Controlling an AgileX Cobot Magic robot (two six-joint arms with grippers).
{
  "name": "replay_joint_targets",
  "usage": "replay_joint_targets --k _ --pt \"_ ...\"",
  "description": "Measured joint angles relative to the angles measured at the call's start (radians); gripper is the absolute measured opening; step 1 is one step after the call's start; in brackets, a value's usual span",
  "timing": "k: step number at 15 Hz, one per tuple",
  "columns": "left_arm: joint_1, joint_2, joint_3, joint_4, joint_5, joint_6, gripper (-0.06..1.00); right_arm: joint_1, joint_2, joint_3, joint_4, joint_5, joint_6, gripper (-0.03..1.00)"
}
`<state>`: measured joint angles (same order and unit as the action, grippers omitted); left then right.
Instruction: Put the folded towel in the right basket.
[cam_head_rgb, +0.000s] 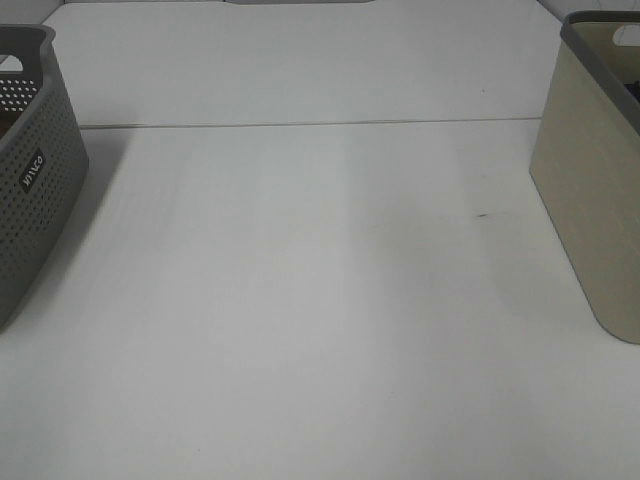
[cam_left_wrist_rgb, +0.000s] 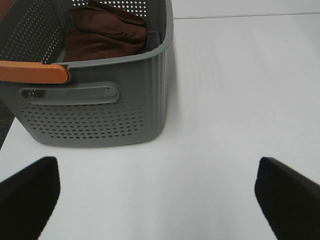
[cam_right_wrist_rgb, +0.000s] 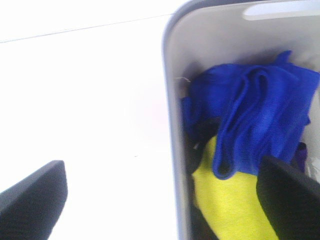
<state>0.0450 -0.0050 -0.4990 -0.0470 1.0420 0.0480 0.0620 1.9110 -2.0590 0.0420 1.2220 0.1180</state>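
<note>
The right basket (cam_head_rgb: 590, 200) is beige with a grey rim and stands at the table's right edge. In the right wrist view its rim (cam_right_wrist_rgb: 172, 125) holds a blue towel (cam_right_wrist_rgb: 260, 110), loosely bunched, lying over a yellow cloth (cam_right_wrist_rgb: 230, 200). My right gripper (cam_right_wrist_rgb: 162, 165) is open and empty above the basket's near wall, one finger over the table and one over the towels. My left gripper (cam_left_wrist_rgb: 157, 167) is open and empty over bare table in front of the left basket. Neither gripper shows in the exterior high view.
The grey perforated left basket (cam_head_rgb: 30, 190) stands at the table's left edge. In the left wrist view the basket (cam_left_wrist_rgb: 95, 107) has an orange handle (cam_left_wrist_rgb: 32, 72) and holds a brown towel (cam_left_wrist_rgb: 102, 32). A seam (cam_head_rgb: 300, 124) crosses the white table.
</note>
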Motion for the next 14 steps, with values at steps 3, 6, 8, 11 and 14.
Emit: replay_joint_targets --k 3,6,8,11,14 --pt "0.000 0.000 0.000 0.000 0.000 0.000 0.99 0.093 -0.158 0.146 -0.002 -0.003 0.011 0.97" --pt "0.000 0.000 0.000 0.000 0.000 0.000 0.99 0.116 -0.420 0.456 -0.042 -0.005 0.026 0.97" --pt "0.000 0.000 0.000 0.000 0.000 0.000 0.99 0.116 -0.639 0.683 -0.048 -0.027 0.027 0.97" --pt "0.000 0.000 0.000 0.000 0.000 0.000 0.99 0.116 -0.932 0.944 -0.052 -0.098 0.029 0.97" --pt "0.000 0.000 0.000 0.000 0.000 0.000 0.99 0.116 -1.345 1.213 -0.056 -0.185 0.036 0.97"
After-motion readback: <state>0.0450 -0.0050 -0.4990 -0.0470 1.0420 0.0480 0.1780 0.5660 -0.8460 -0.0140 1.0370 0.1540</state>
